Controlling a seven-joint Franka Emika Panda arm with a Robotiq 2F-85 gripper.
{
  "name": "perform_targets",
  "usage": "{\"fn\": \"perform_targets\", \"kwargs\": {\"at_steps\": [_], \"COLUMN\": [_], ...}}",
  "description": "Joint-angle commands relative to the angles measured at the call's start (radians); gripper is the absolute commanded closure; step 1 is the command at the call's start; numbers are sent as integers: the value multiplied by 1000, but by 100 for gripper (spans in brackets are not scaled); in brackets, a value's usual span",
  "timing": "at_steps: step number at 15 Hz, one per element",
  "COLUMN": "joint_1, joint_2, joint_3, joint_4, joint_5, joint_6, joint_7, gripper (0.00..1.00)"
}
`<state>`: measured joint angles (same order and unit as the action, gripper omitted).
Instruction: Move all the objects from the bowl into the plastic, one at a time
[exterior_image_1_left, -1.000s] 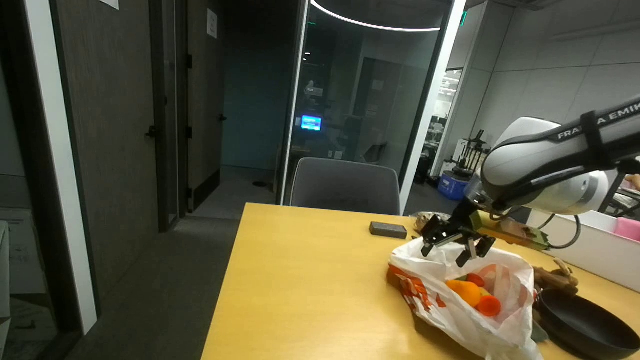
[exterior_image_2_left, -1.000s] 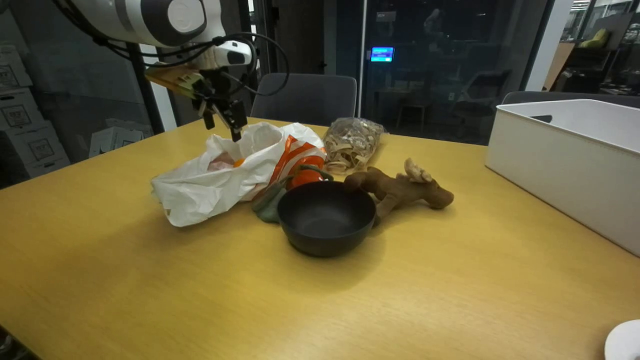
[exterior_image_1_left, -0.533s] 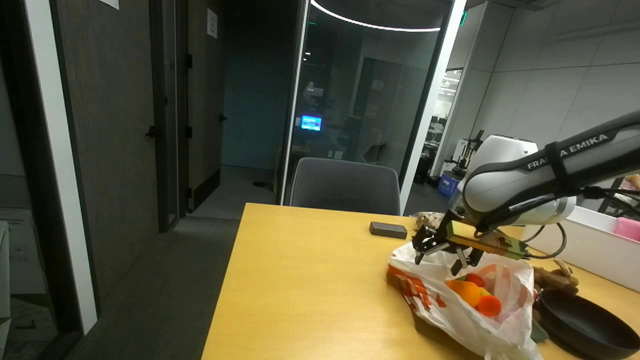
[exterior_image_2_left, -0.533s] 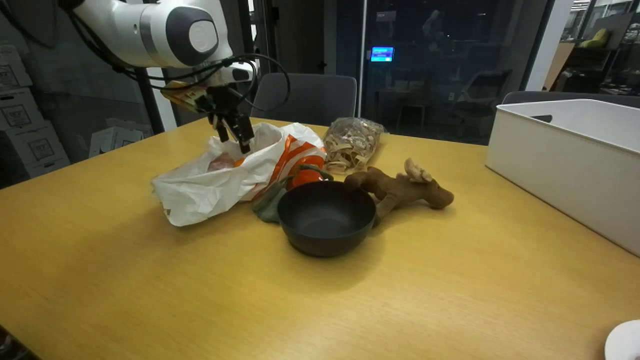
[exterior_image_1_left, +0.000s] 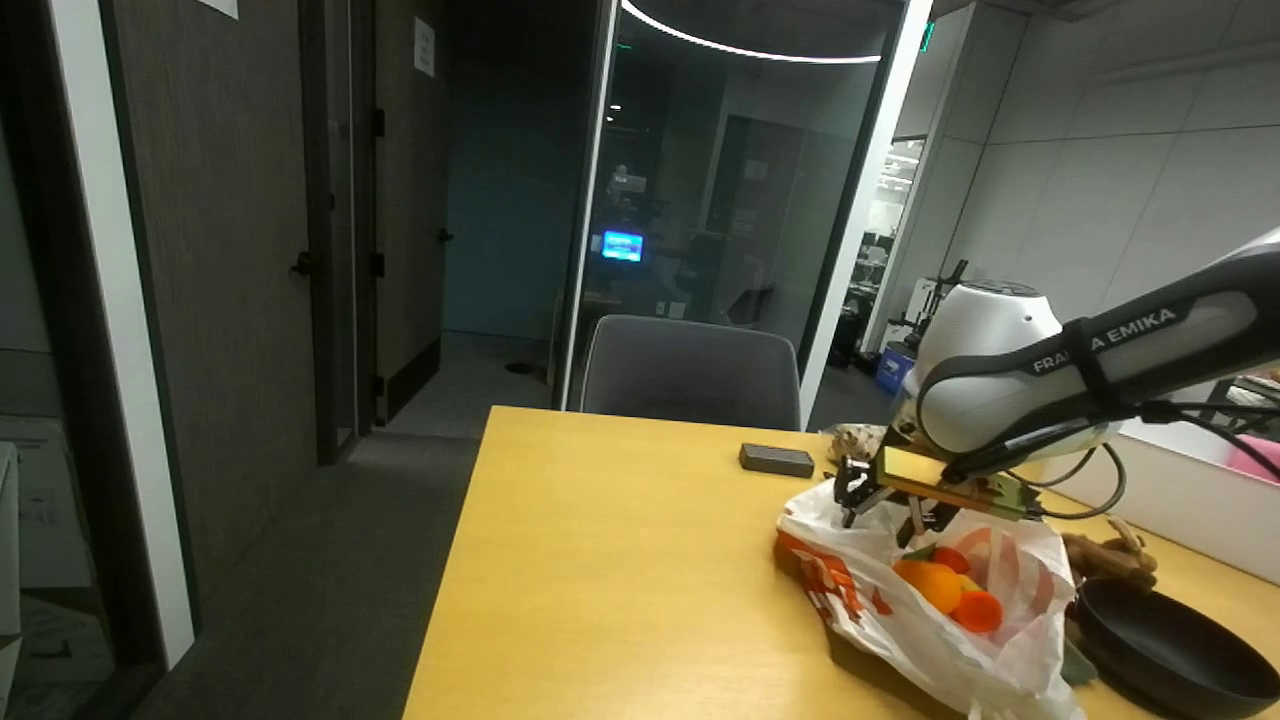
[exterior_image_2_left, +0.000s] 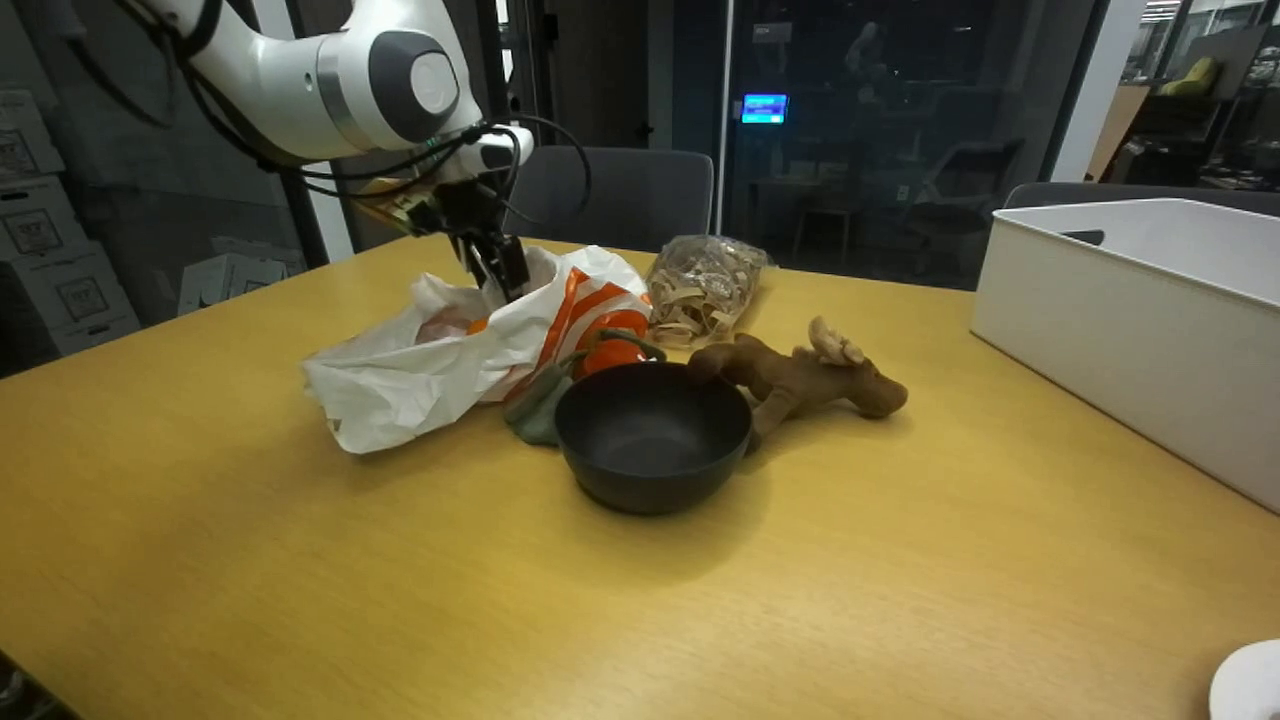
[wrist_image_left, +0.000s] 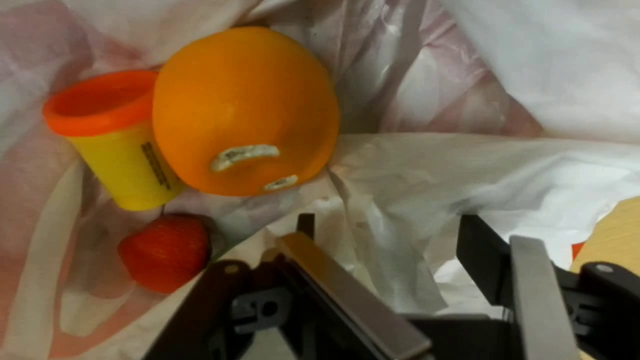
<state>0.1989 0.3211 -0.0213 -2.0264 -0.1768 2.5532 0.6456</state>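
The yellow table (exterior_image_1_left: 600, 560) shows, in an exterior view, its left edge well apart from the white bag (exterior_image_1_left: 960, 660), with a broad yellow surface between. The arm (exterior_image_1_left: 1000, 400) reaches over the bag, wrist angled down. A grey chair (exterior_image_1_left: 690, 370) stands beyond the far edge; a white box (exterior_image_2_left: 1130, 350) stands well apart from the bowl (exterior_image_2_left: 655, 485). The bag lies mouth open, raised folds at the gripper (wrist_image_left: 389, 235), whose fingers are parted, film showing between; contact cannot be confirmed. The bowl sits upright beside the bag, a brown stuffed toy (exterior_image_2_left: 825, 385) at its rim. A clear packet (exterior_image_2_left: 705, 285) lies close beside the bag. Bag contents: an orange (wrist_image_left: 245, 107), a yellow tub (wrist_image_left: 127, 165) beside it, a red fruit (wrist_image_left: 166, 254).
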Motion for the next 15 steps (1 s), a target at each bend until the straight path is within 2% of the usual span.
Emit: {"fn": "perform_targets", "kwargs": {"at_steps": [1,7,8,12,15], "joint_1": [6,1,-2,-47,-69], "joint_2": [19,12,9,-28,-85], "joint_3": [-5,1,5,63,70], "joint_4": [38,36,36,22,5], "joint_5": [22,50,61,226,296], "joint_6": [-18,-27,-38,-99,-156], "joint_7": [15,2,-7,-140,-215], "gripper": [57,99,100,100,100]}}
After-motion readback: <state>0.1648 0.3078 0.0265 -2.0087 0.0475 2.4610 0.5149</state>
